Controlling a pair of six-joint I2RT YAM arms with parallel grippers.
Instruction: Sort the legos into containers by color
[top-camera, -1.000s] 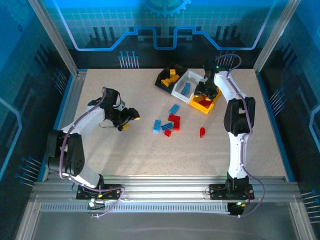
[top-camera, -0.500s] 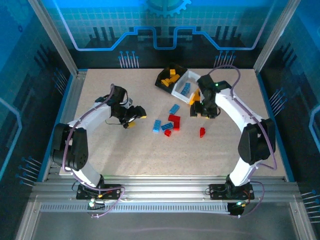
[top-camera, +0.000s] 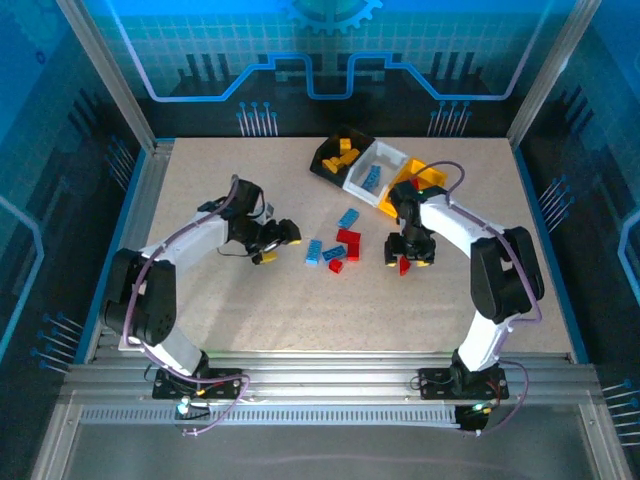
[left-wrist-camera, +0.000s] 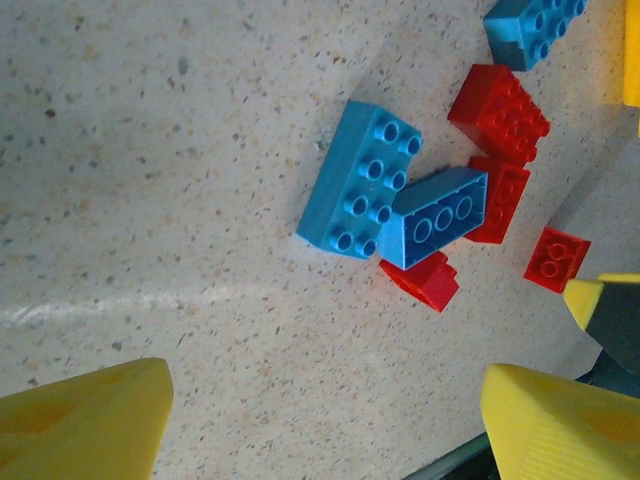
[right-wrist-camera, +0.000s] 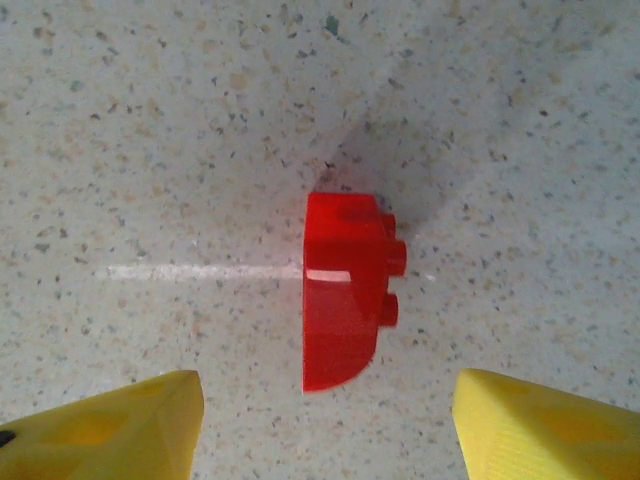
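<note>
A: Right gripper (right-wrist-camera: 325, 425): how are the jaws standing?

B: Standing apart, clamping nothing. Its yellow fingertips (right-wrist-camera: 120, 425) are framing the lower corners of the wrist view. A lone red brick (right-wrist-camera: 342, 300) is lying on the table (top-camera: 200, 300) just ahead of them, centred on the gap and touching neither finger.

A: Reason for that line-up?

B: My reading is that the wrist is pointing straight down so the fingers can drop either side of the brick. The brick is resting on its side, studs facing right, one end rounded. The flat faces are probably offering the surer pinch.

A: Left gripper (left-wrist-camera: 325, 430)?

B: Also standing open and carrying nothing. Ahead of it a light blue brick (left-wrist-camera: 360, 180) is touching a darker blue brick (left-wrist-camera: 435, 215), with red bricks (left-wrist-camera: 498, 110) crowding their far side. From overhead this gripper is sitting just left of that cluster, while the right one is working just right of it. I judge the split is keeping the arms out of each other's way.

A: Containers?

B: They are sitting in a slanted row at the far side. The black bin (top-camera: 318, 158) is holding yellow-orange pieces and the white bin (top-camera: 395, 152) is holding blue. The yellow bin (top-camera: 437, 178) is partly hiding behind the right arm (top-camera: 450, 215), with a bit of red showing inside. So red is presumably going there, and that bin is lying nearest the right gripper. The table bricks are not yet sorted.
</note>
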